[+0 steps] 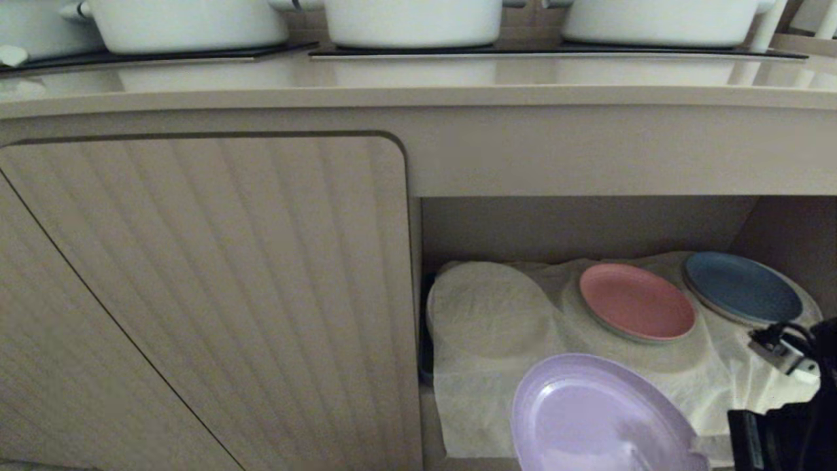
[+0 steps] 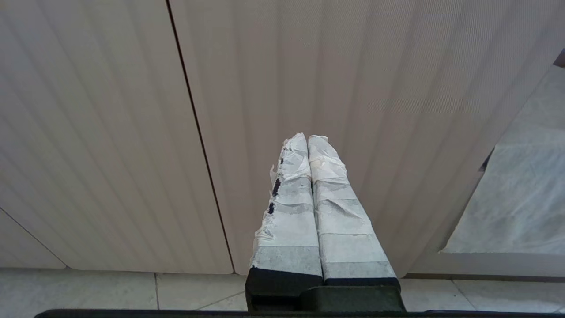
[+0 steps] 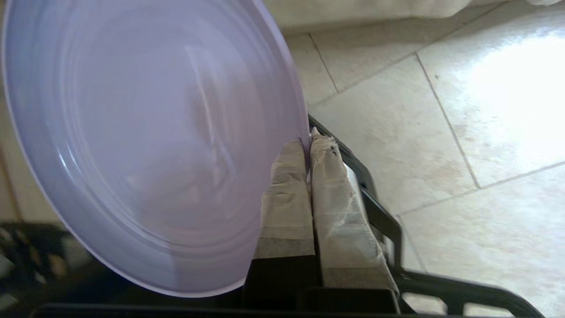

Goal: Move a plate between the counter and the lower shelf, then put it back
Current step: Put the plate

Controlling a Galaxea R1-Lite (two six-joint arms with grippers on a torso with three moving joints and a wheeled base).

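The plate (image 1: 598,418) is gripped by its rim in the closed right gripper (image 3: 310,140) and held tilted before the front edge of the shelf (image 1: 588,229), over pale floor tiles (image 3: 441,132). White pots (image 1: 412,19) are lined along the counter (image 1: 418,82). The left gripper (image 2: 307,141) is closed, empty, facing a ribbed cabinet door (image 2: 110,132).

- The plate (image 1: 592,418) is showing pale lilac.
- The tabletop (image 1: 418,85) is showing smooth beige, its inset panels (image 1: 157,55) gleaming black.
- The pots (image 1: 412,19) are looking plain white.
- The lower shelf (image 1: 575,226) is showing beige, its cloth (image 1: 490,366) lying white.
- Two more plates are showing pink (image 1: 635,301) and blue (image 1: 742,286).
- The cabinet door (image 1: 209,294) is showing ribbed beige stripes.
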